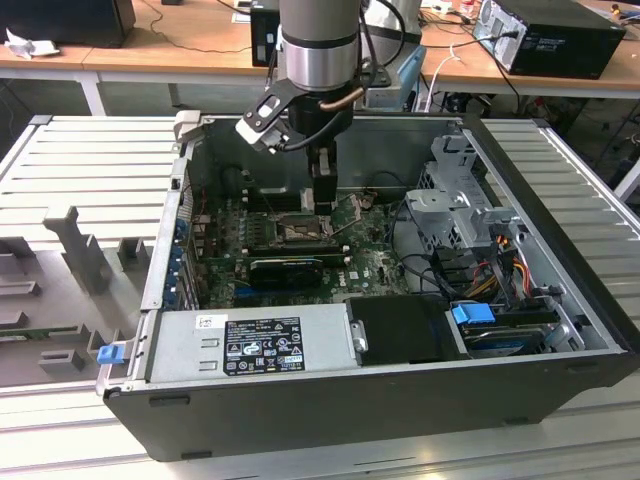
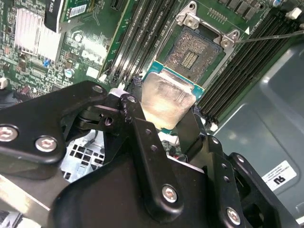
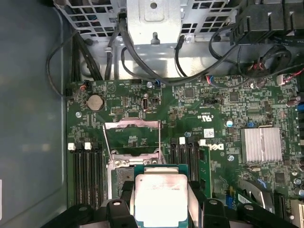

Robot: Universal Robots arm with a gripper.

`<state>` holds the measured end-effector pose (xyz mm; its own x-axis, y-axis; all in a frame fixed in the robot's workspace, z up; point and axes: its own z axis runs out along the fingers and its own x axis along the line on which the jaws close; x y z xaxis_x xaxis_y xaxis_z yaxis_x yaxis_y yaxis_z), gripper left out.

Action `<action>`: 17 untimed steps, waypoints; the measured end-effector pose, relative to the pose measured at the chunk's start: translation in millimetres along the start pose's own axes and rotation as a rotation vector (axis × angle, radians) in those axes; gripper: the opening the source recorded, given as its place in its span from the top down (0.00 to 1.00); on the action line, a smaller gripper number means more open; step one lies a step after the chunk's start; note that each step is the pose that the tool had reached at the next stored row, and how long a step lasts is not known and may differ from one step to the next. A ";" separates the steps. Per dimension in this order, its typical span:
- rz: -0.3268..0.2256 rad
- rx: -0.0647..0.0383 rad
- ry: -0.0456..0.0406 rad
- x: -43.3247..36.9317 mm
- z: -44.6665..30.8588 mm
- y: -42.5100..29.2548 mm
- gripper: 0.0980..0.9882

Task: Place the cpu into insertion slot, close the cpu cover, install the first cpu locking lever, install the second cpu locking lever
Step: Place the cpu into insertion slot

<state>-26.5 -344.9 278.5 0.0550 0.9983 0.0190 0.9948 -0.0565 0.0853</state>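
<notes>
Second wrist view: cpu clenched in gripper near insertion slot; first wrist view: open cpu cover.

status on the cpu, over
Gripper shut on cpu. Cpu close to slot, not seated. Slot empty, cover open.
</notes>
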 end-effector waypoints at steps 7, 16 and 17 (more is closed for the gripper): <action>-0.004 0.000 0.0009 1.6 23.3 -9.1 0.51; -0.154 0.003 0.0217 1.0 43.0 -17.3 0.51; -0.154 0.003 0.0216 3.0 45.7 -17.7 0.51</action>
<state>-40.0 -340.3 231.5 -0.1001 0.9946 0.0273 0.9915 0.0974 0.0856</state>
